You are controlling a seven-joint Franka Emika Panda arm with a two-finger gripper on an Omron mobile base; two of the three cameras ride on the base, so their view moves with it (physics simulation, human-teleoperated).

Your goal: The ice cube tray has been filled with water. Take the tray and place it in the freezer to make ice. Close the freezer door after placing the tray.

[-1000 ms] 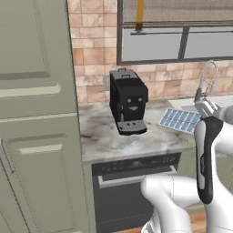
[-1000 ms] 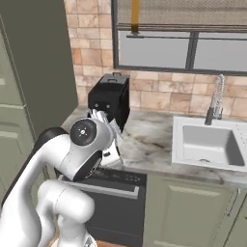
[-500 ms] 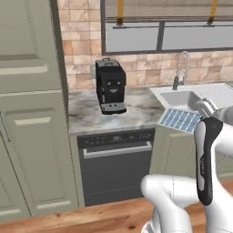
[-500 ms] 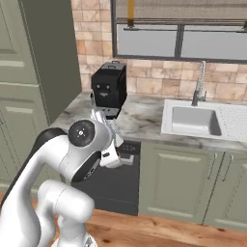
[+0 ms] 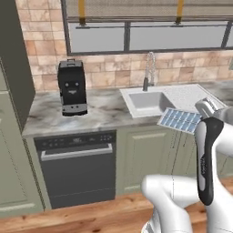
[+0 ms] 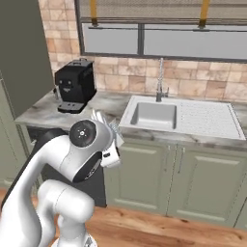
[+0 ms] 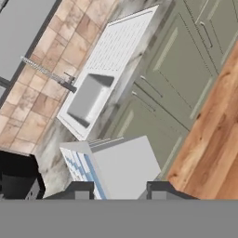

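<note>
**Tray carried, freezer not reached**

Left base view: the ice cube tray rides mid-air before the sink, tilted; the water could spill.

Hand view: the pincer is clamped on the tray's edge; a jolt might loosen it.

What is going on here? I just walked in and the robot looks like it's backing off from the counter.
The gripper is shut on the ice cube tray, holding it in the air in front of the sink and the green cabinets. The water shows as pale blue squares in its cells. The base has pulled back from the coffee machine. The tray hasn't been put away yet.
</note>
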